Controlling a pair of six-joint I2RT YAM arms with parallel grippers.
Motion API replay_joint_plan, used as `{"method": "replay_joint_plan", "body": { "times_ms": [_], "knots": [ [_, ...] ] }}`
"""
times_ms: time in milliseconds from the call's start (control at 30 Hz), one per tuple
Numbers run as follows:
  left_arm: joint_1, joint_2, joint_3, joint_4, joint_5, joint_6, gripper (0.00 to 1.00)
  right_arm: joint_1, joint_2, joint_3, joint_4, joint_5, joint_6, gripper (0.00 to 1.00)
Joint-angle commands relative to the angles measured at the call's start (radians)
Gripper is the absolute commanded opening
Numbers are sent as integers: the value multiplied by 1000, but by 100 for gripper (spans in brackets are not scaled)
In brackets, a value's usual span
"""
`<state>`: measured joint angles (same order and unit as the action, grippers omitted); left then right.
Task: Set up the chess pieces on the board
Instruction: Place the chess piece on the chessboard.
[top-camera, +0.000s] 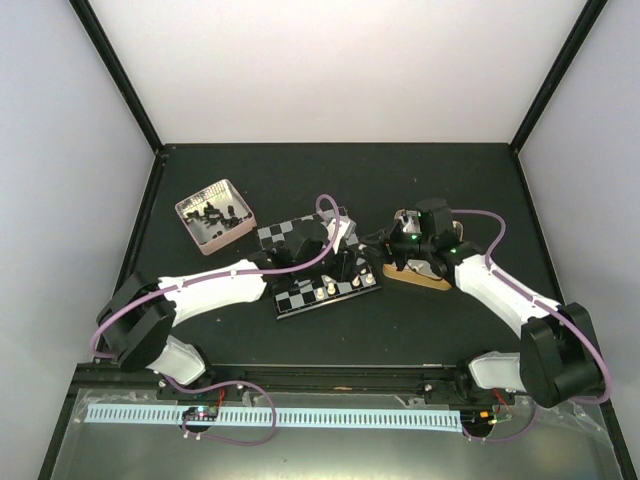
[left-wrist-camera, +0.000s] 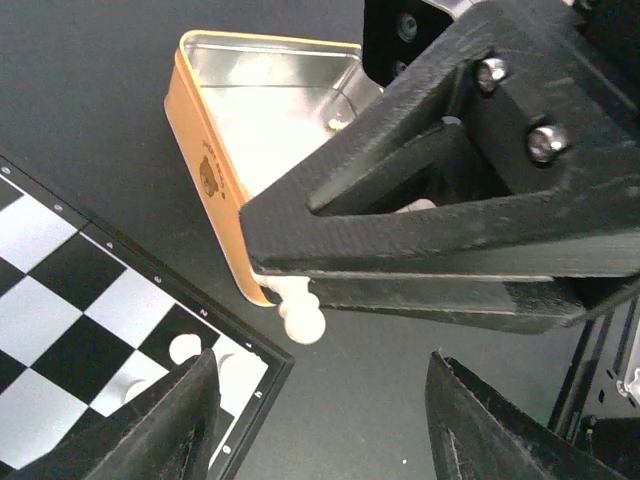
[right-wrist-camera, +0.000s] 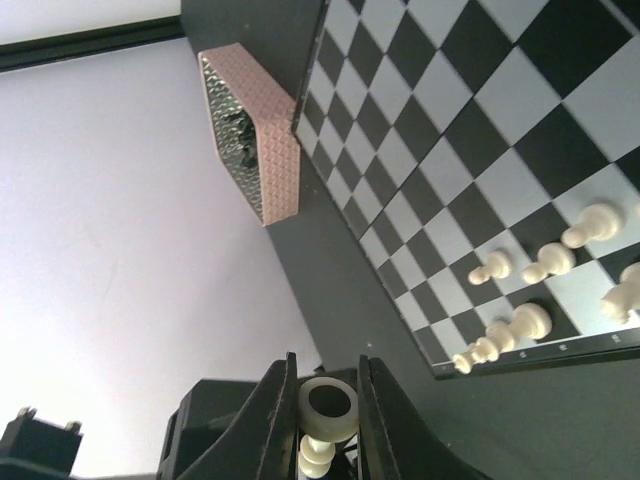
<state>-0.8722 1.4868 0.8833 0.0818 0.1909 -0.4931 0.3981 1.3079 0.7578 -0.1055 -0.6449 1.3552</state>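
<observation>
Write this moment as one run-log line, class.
left gripper: open, empty | right gripper: shut on white chess piece | board: a few white pieces standing near one edge

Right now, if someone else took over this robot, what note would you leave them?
Left gripper: open, empty, over a corner of the board.
Right gripper: shut on a white piece, by the tan box.
Done: a few white pieces stand along one board edge.
Left: place the held piece, then the black pieces lying in the pink tray. Most squares are bare.
</observation>
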Motion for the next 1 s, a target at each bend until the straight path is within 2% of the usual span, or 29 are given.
{"method": "replay_joint_plan", "body": {
  "times_ms": [0,167,333,433,700,833,867,967],
  "knots": [
    [-5,1,31,87,-53,17,56,4,-32,-8,50,-64,63,10],
    [-5,7,27,118,-73,16,44,4,-38,-7,52,-73,66,10],
    [-5,4,18,145,-88,23,36,4,-38,-17,57,-78,66,10],
    [-5,6,15,151,-92,27,25,5,-40,-21,63,-83,68,10],
    [-6,4,17,149,-110,44,3,5,-44,-22,53,-81,55,11],
    [-5,-10,47,36,-124,67,1,5,-74,44,-44,0,-42,29],
    [-5,-19,54,-12,-131,76,2,5,-76,60,-70,20,-70,36],
    [1,-56,77,-203,-151,104,1,5,-73,93,-134,94,-154,49]
  ]
}}
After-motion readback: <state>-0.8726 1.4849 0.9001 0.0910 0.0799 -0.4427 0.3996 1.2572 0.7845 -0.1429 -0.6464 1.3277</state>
